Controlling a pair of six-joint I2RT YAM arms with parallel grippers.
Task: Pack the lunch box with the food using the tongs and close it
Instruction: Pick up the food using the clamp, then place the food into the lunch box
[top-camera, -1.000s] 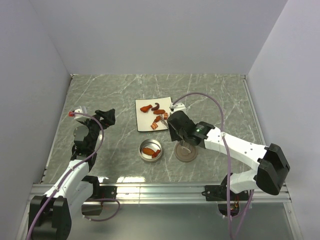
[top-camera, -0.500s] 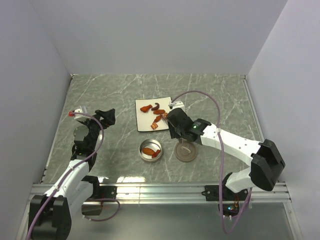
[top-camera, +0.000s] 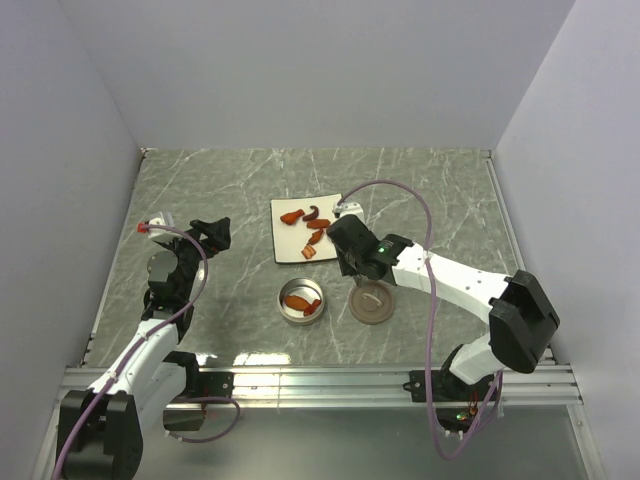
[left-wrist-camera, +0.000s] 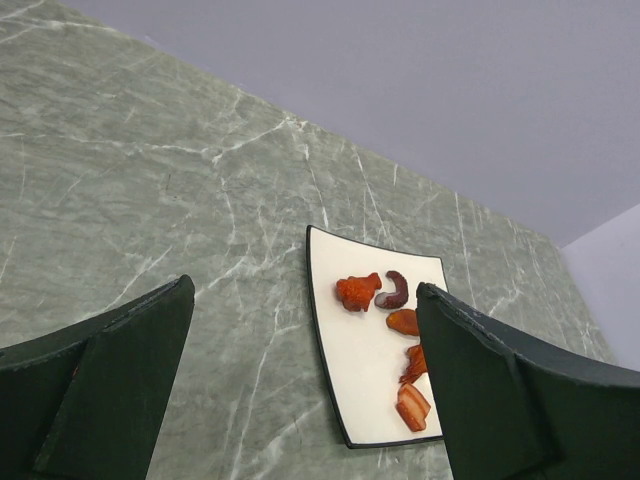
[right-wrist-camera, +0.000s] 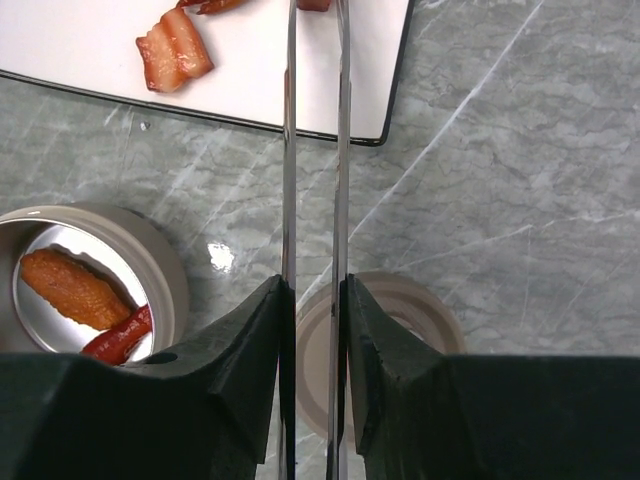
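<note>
Right wrist view: right gripper (right-wrist-camera: 312, 290) clamped on tongs (right-wrist-camera: 289, 150), long axis 12 o'clock toward food (right-wrist-camera: 175, 50) on plate (right-wrist-camera: 230, 80); left gripper (left-wrist-camera: 305, 300) apart, farther

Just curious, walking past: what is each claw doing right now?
Left gripper: open, holding nothing.
Right gripper: closed on the tongs.

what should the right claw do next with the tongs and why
Probably squeeze the tongs on the red piece between their arms on the plate, then lift it; the right claw holds them there, and the tin has only two pieces.
</note>
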